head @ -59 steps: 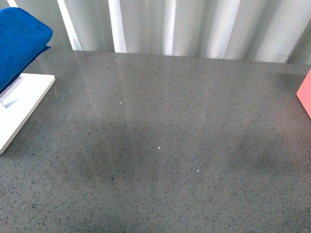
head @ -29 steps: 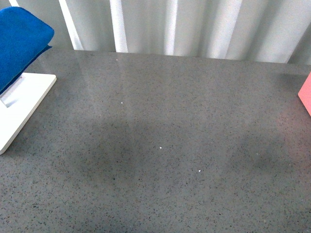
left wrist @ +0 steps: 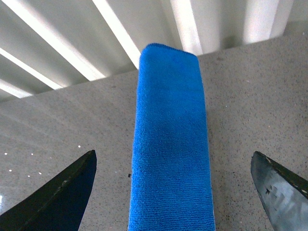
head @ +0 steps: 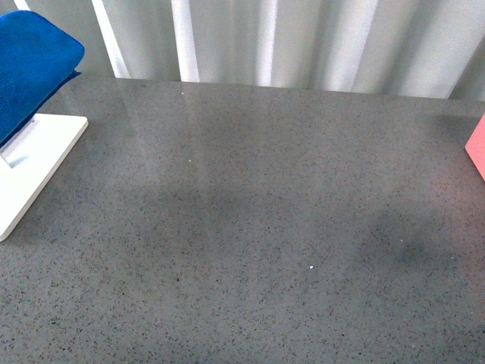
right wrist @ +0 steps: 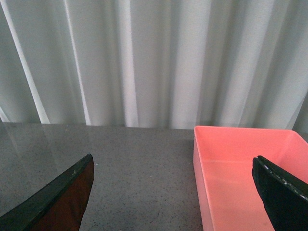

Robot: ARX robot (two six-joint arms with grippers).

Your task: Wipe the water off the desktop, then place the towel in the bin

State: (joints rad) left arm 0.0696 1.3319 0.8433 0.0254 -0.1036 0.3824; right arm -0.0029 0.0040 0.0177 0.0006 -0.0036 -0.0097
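Front view, towel: the towel sits in the upper left corner of the frame, raised over a white board at the left edge.
Front view, desktop: the desktop fills the middle and bottom. No puddle reads clearly, only one bright speck right of centre, low in the frame.
Front view, bin: a pink sliver of the bin shows at the right edge, well apart from the towel.
Front view, arms: neither arm shows.
Left wrist view, hand: the left gripper is spread wide, with one dark finger on each side of the towel and neither touching it. It grips nothing yet.
Left wrist view, step: picking up the towel, by my reading. The cloth lies centred lengthwise between the jaws, so a straight advance suits it. Close across the narrow width, deep enough to catch every fold, or a layer may slip loose.
Right wrist view, hand: the right gripper is released, with nothing between its fingers.
Right wrist view, bin: the bin lies ahead, open-topped and seemingly empty.
Right wrist view, advice: hold this arm clear while the left one wipes.
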